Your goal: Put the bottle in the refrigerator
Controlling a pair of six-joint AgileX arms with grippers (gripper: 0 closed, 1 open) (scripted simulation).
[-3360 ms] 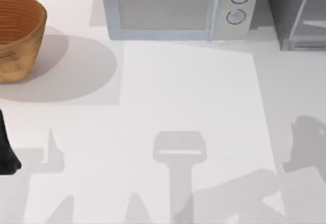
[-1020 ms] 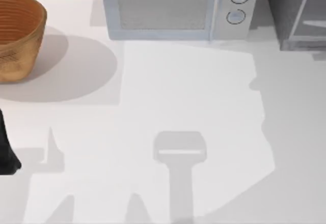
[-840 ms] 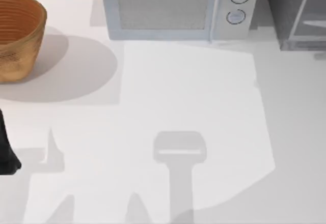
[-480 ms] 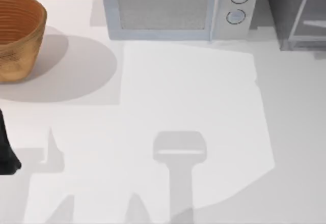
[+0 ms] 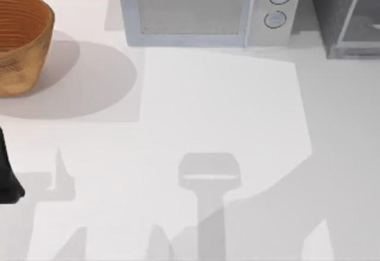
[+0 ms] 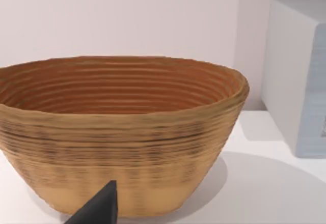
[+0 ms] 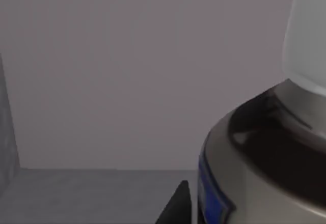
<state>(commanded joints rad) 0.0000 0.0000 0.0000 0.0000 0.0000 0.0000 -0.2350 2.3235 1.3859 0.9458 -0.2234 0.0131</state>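
The bottle (image 7: 265,152) looms close in the right wrist view, with a white cap, dark shoulder and blue label edge. My right gripper (image 7: 224,214) is shut on it, and one dark fingertip (image 7: 175,203) rests against its side. Behind it are a plain grey wall and a grey floor, seemingly the inside of the refrigerator (image 5: 332,12), which stands at the table's far right corner with its pale framed door panel (image 5: 362,21). My left arm (image 5: 7,175) is parked at the left edge, with one fingertip (image 6: 97,211) in front of the basket.
A woven basket (image 5: 21,38) (image 6: 117,132) stands at the far left. A pale microwave (image 5: 202,9) with two round dials stands at the back middle, just left of the refrigerator. Arm shadows lie across the white table (image 5: 208,107).
The shadow on the table's right side has shifted and now spreads across the front right and middle. Basket, microwave and left arm have not moved.
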